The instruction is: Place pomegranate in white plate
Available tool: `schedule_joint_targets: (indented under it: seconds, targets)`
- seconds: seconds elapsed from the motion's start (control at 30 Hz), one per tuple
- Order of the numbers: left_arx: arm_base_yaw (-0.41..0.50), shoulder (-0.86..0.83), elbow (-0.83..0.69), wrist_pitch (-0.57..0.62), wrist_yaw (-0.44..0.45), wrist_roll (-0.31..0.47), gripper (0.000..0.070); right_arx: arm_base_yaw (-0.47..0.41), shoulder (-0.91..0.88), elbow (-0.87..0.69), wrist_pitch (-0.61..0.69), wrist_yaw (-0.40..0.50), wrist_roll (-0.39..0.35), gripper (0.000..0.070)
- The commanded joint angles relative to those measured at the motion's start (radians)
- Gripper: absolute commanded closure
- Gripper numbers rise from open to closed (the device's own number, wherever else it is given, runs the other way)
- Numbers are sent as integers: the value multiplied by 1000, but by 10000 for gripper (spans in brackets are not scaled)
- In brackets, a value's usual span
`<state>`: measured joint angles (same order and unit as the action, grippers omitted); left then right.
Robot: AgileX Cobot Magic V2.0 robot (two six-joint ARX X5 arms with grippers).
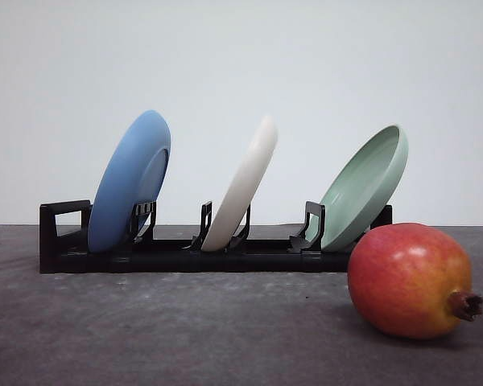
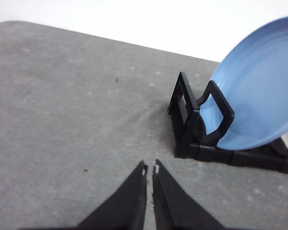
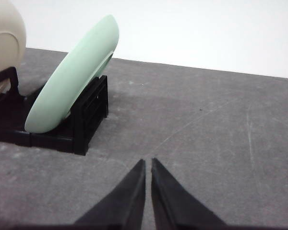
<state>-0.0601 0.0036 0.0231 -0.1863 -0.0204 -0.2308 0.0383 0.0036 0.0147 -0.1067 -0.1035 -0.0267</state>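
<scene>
Black and nearly closed, your left gripper hangs over bare grey table with only a sliver of a gap between its fingertips and nothing held. Beyond it in the left wrist view you see the end of the black rack, with the blue plate leaning in its slot. Your right gripper is in the same state: tips almost together, empty, above the table. From its wrist view you see the pale mint-green plate tilted at the rack's other end, and an edge of the white plate next to it. In the front view, the white plate stands tilted in the middle slot, between the blue and green ones. You find the pomegranate on the table in front of the rack's right end, near the green plate, its brown crown pointing right.
</scene>
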Motion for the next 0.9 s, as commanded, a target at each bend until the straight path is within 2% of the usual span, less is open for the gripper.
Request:
schedule_joint_targets:
  seconds: [0.0,0.07,0.17,0.27,0.33,0.43,0.5,0.67,0.87]
  targets:
    - [-1,0,-11,4,2,-122,700,-1,0,-5,29,4,85,683]
    - [-1,0,-11,17,2,-245,700,-2,0,-5,52,4,201,686]
    - [-1,0,-11,72,4,-374,700,-1,0,-4,91,3,361,688]
    - [-1,0,-9,171,15,-407,700,-1,0,3,138,0,488,688]
    - [-1,0,3,222,22,-406,700,-1,0,21,135,-4,536,689]
    - [-1,0,49,213,23,-382,699,-1,0,62,112,-43,548,691]
    - [-1,3,98,154,27,-352,697,-1,1,104,62,-74,557,693]
    - [-1,48,282,-104,30,-306,697,-1,16,259,-183,-107,555,693]
    - [-1,195,528,-385,56,-157,697,-1,104,450,-414,-128,483,694]
